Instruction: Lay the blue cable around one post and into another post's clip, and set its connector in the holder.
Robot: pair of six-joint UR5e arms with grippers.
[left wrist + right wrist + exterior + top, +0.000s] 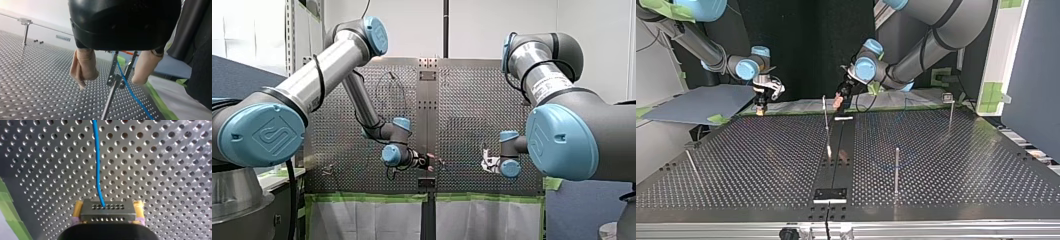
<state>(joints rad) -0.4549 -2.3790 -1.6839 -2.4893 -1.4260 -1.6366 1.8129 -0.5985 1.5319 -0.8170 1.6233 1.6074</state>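
Landmark: the middle post (826, 125), which stands on the dark centre strip of the table (736, 165). A forked metal clip (117, 75) is carried at its top.

Left gripper (111, 82): the beige pads (83, 66) are spread wide, one on each side of the clip. Nothing is gripped, and neither pad is seen to touch the post.

Blue cable (132, 96): in the left wrist view it is seen passing between the clip's two prongs. From there it runs down past the post toward the green tape (160, 105) at the table's edge. Whether it is fully seated in the clip cannot be told.

Right gripper (108, 218): the yellow pads (77, 209) are closed on the short ends of a metal connector (108, 210). The cable enters the connector's face among a row of small holes and is led straight away over the perforated surface. In the top view this gripper is held over the table's far edge, well apart from the middle post and to its left.

Holder: a bracket is set on top of the thin rod far to the left in the top view. The connector is kept well apart from it, in the right gripper.

Other posts, in the top view:
- A clip-topped post (950, 107) stands to the right of the middle post and further back.
- A plain post (897, 170) stands to the right and nearer.
- A thin rod (691, 162) leans far to the left.
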